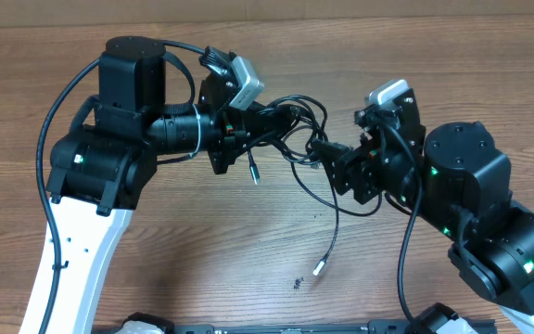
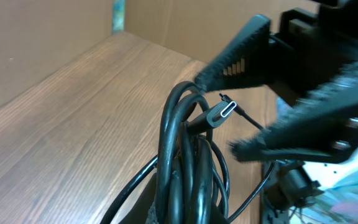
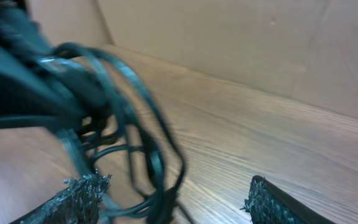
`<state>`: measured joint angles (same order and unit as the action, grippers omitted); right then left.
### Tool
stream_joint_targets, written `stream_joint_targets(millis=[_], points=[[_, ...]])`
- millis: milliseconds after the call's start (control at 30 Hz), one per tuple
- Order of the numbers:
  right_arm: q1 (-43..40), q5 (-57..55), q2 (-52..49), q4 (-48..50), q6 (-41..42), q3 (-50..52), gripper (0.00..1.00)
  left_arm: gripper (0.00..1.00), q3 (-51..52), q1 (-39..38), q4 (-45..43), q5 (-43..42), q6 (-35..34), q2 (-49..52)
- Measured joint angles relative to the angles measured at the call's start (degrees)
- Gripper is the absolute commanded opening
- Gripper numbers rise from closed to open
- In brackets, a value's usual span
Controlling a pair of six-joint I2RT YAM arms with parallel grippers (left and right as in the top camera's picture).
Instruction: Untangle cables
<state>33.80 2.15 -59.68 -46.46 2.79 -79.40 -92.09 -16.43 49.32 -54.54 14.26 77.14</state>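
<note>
The cables point(image 1: 295, 130) are a black bunch held up between the two hands, over the middle of the brown wood table point(image 1: 156, 250). The left hand point(image 1: 262, 119) is closed tight on the bunch. The right hand point(image 1: 327, 158) is at the other side of the bunch. Its fingers point(image 3: 82, 196) are wide apart, so it is open. Some thin loops hang between them, close to one finger, but the hand is not pinching them.

Two loose ends hang down from the bunch. A short end with a silver-tipped plug point(image 1: 255, 176) hangs just under the left hand. A long end drops low toward the table and has a silver plug point(image 1: 320, 269) at its tip. In the left wrist view a shiny plug point(image 2: 219, 113) with a rounded end sticks out of the loops. The right hand's black bumpy fingers are just behind it.

A tiny dark speck point(image 1: 298, 283) lies on the table near the silver plug. A brown cardboard wall point(image 1: 341, 9) stands at the back of the table. Each wrist has a small gray box point(image 1: 244, 82) on top. The right arm point(image 1: 471, 176) shows little green lights point(image 1: 431, 173). A thick black wire point(image 1: 49, 130) loops along the left arm point(image 1: 91, 167), away from the bunch.
</note>
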Motion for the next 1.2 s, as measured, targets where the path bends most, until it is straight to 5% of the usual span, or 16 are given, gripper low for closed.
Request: stream_joint_targets(millis=[400, 1200], points=[[0.0, -9.6, -0.24, 0.09, 0.0, 0.0, 0.75, 0.04, 0.0, 0.0, -0.02, -5.27, 0.68, 0.02], [0.0, 2.54, -1.64, 1.38, 0.2, 0.0, 0.75, 0.04, 0.0, 0.0, 0.17, -0.72, 0.7, 0.02]])
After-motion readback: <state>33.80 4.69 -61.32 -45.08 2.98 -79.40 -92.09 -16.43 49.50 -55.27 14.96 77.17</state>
